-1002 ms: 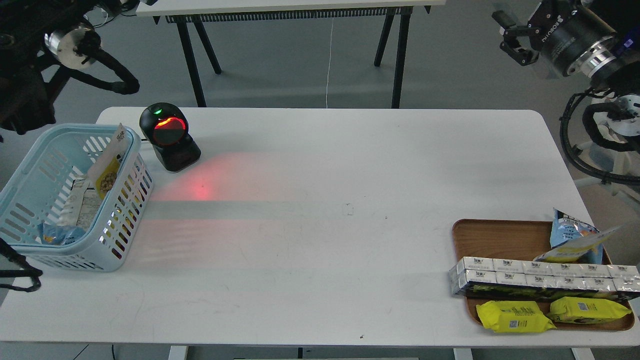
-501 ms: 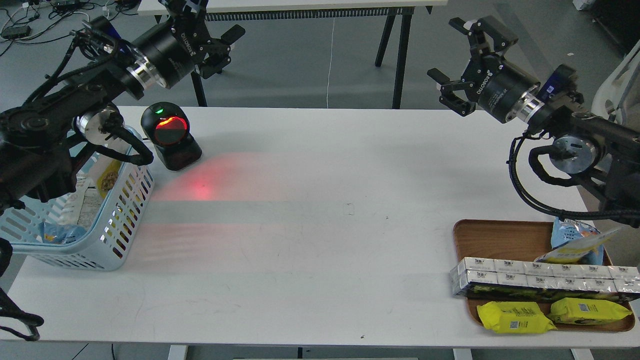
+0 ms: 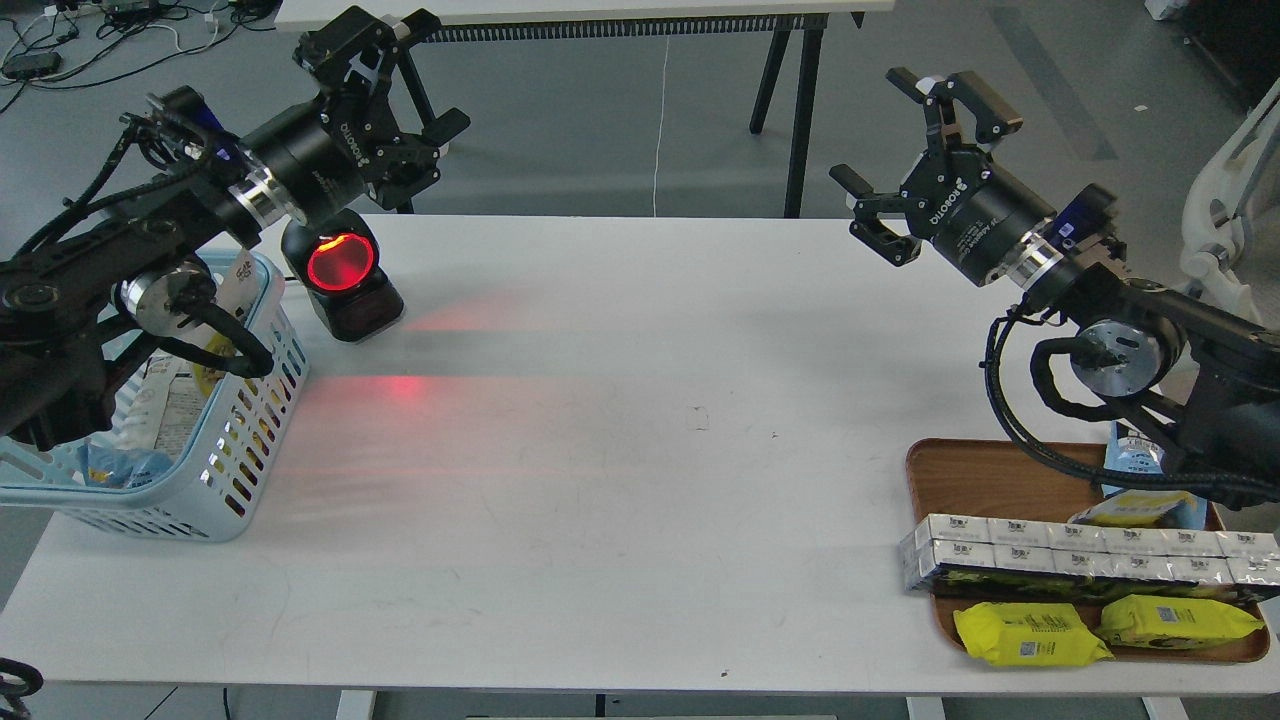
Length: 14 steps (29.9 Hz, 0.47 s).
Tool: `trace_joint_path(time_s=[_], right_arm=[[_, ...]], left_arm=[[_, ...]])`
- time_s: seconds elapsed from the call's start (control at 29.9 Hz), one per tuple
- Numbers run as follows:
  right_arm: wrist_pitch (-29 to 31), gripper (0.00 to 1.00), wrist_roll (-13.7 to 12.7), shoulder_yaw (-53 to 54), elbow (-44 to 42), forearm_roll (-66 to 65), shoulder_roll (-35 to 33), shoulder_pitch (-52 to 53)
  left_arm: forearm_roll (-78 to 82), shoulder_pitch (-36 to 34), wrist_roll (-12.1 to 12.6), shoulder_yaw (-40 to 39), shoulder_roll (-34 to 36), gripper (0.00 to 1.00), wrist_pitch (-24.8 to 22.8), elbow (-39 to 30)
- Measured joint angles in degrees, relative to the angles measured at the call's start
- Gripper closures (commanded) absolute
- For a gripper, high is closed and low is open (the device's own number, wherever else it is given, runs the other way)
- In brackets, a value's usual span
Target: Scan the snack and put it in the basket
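A yellow-and-white pouch stands leaning inside the light blue basket [image 3: 243, 440] at the table's left end, partly hidden behind my left arm. My left gripper [image 3: 415, 75] is open and empty, held in the air above and behind the scanner, up and to the right of the basket. My right gripper [image 3: 895, 140] is open and empty, held above the table's far right edge, well away from the basket.
A black barcode scanner [image 3: 341, 272] glows red beside the basket and casts red light on the table. A brown wooden tray [image 3: 990, 480] at the front right holds a blue-and-yellow pouch [image 3: 1138, 455], white boxes [image 3: 1080, 560] and two yellow packets [image 3: 1030, 635].
Both arms have swung into view over the table from the sides. In the last half second the left gripper dropped well down toward the scanner and the right gripper moved left and down.
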Motion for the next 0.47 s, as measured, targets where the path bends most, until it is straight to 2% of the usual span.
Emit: trace_joint_path(time_s=[0.47], right_arm=[[0.0,0.01,0.0,-0.5,2.5,-0.5,0.4,-1.1]], left_arm=[[0.0,0.4,0.0,-1.5,0.1,0.02,0.0,-0.4]])
